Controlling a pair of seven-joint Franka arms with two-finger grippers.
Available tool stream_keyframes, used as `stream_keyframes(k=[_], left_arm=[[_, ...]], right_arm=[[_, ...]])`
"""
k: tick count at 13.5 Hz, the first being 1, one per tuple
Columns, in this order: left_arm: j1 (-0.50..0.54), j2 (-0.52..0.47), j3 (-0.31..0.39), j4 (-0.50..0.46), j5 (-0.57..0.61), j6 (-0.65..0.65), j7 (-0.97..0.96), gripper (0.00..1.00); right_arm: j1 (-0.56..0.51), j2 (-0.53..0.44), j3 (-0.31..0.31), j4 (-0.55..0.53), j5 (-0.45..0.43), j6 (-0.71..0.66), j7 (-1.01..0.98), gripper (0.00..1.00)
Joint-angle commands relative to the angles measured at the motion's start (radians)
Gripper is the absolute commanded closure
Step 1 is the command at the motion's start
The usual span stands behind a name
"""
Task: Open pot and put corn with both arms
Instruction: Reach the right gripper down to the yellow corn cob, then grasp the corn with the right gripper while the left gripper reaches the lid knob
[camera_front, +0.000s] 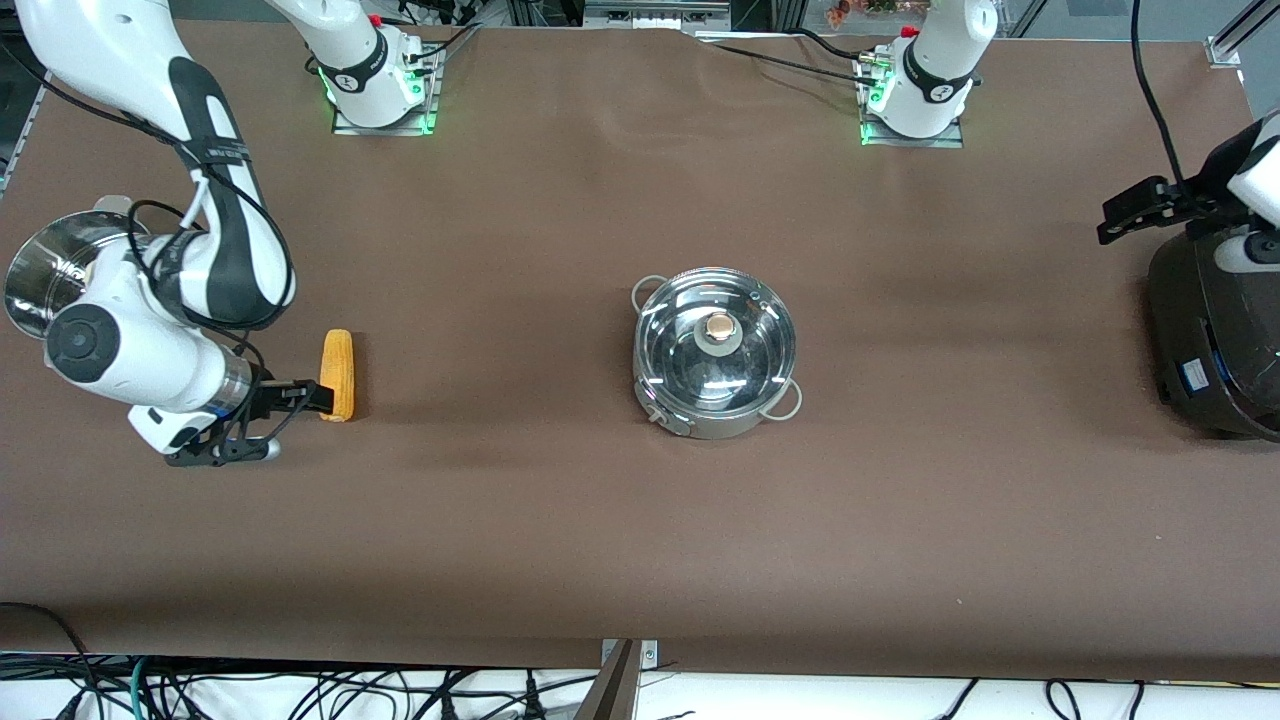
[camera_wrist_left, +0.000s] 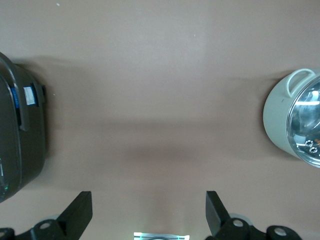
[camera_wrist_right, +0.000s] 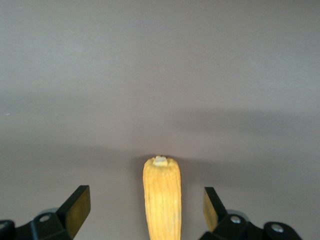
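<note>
one corn (camera_front: 337, 375) lies lengthwise below the right claw's (camera_front: 318, 397) released fingers, tip away.

Yellow-orange corn (camera_front: 337, 375), shiny steel pot (camera_front: 716, 350)

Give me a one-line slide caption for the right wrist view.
Right gripper open above the corn lying on the brown table, not yet closed.

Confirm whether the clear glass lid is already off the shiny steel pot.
No, the clear glass lid with its copper-coloured knob sits on the shiny steel pot.
</note>
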Motion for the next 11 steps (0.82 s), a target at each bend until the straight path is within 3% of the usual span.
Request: stream_keyframes(k=[1,3,11], left_arm=[[0.001,0.013,0.001,-0.016,-0.039,-0.011,0.025,0.00],[-0.031,0.025,-0.007,-0.014,-0.050,-0.011,0.003,0.00],[-0.054,0.120,-0.251,-0.014,-0.158,0.138,-0.360,0.00]], right_arm=[[-0.001,-0.022,0.000,-0.074,0.013,0.069,0.011,0.00],[-0.002,-0.020,0.000,-0.108,0.013,0.099,0.011,0.00],[-0.004,-0.031,-0.001,-0.286,0.013,0.299,0.002,0.00]])
